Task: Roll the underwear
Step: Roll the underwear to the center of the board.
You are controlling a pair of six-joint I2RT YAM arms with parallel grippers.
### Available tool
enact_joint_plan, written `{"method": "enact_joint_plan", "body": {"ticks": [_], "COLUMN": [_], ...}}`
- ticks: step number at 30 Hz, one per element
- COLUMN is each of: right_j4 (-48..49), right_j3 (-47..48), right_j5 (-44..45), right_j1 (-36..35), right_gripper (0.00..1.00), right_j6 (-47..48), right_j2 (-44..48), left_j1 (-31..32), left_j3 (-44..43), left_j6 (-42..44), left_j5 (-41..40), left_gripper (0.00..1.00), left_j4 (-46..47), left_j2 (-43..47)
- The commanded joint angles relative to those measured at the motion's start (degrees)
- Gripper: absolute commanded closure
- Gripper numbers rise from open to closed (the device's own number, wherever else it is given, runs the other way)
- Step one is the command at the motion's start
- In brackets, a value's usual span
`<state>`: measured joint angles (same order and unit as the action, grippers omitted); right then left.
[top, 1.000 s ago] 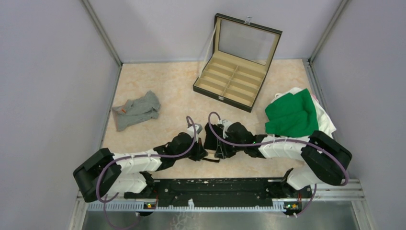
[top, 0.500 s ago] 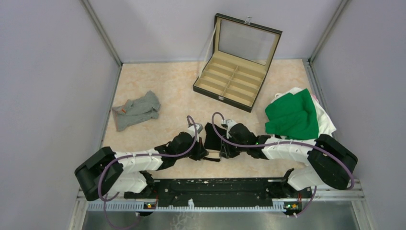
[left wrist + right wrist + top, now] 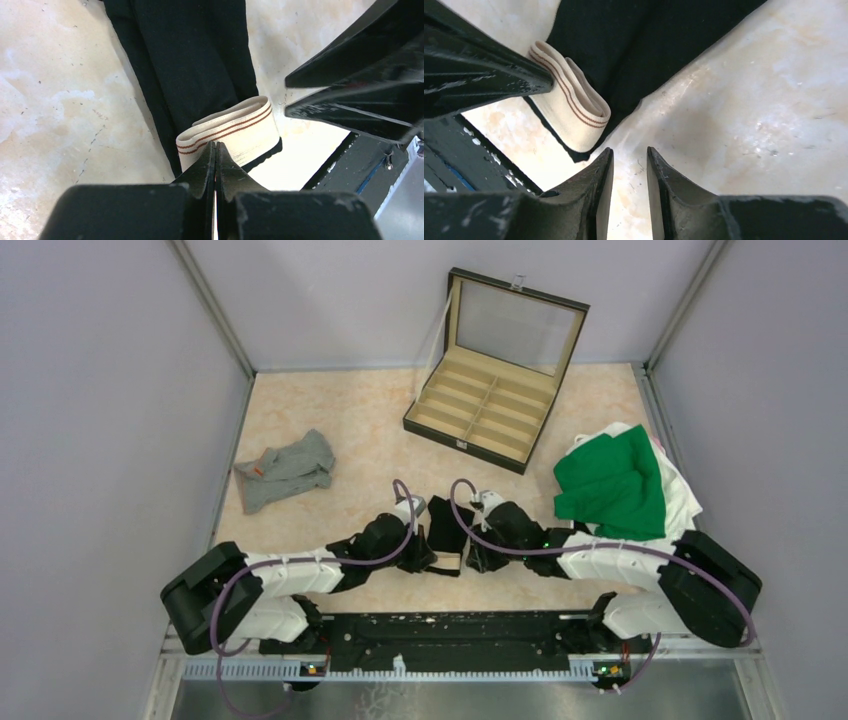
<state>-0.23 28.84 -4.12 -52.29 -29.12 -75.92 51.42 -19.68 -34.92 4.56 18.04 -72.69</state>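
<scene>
Now, against a second ago, right arm (image 3: 620, 560) has drawn back rightward, right fingers (image 3: 599, 180) slightly apart, empty, over bare bench (image 3: 330, 410) just beside the cream waistband (image 3: 235, 127) of the black underwear (image 3: 443, 523), which lies near-centre on it; left fingers (image 3: 202, 167) closed, tips at that waistband.

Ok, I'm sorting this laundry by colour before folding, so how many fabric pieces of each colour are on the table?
Black: 1, the black underwear
Grey: 1, the grey underwear
Green: 1, the green cloth
White: 1, the white cloth under the green one
Total: 4
</scene>
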Motion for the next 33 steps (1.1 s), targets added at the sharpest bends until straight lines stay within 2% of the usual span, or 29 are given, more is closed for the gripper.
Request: {"method": "enact_joint_plan", "body": {"ticks": [1,2,5,7,11,15,18,25,33], "right_j4": [5.95,9.69,23.51,27.9,25.84,24.26,20.2,21.41,28.56], "right_j3": [-3.65,-5.41,-11.91,-13.77,-12.67,-13.52,-11.94,-11.33,-11.88], "right_j5": [3.85,3.61,3.06,3.24,-0.67,0.6,0.44,-0.59,1.9], "right_j1": [0.44,0.44,0.36,0.33,-0.41,-7.38,-11.66,-16.84,-18.27], "right_gripper": [0.63,0.58,0.57,0.56,0.55,0.53,0.5,0.48,0.45], "right_j6": [6.79,9.75,17.67,23.05,37.93,57.54,67.46,74.98,76.59], "right_j2": [9.17,11.06,17.17,20.22,21.81,21.62,19.23,12.29,4.97], "left_j1": [-0.18,-0.18,-0.18,-0.18,-0.18,-0.18,-0.23,-0.26,-0.27], "left_j3": [0.35,0.35,0.35,0.11,-0.01,0.16,0.17,-0.4,-0.18], "left_j6": [1.52,1.38,1.09,0.92,0.64,0.63,0.62,0.84,0.73], "left_j5": [-3.29,-3.3,-3.32,-3.53,-3.91,-3.77,-3.77,-3.78,-3.76], "left_gripper": [1.0,1.0,1.0,1.0,1.0,1.0,1.0,1.0,1.0], "left_j4": [-4.85,-4.9,-5.09,-5.48,-6.12,-6.27,-6.33,-7.16,-7.23], "left_j2": [-2.38,-2.45,-2.86,-3.19,-3.43,-3.35,-3.33,-3.73,-3.88]}}
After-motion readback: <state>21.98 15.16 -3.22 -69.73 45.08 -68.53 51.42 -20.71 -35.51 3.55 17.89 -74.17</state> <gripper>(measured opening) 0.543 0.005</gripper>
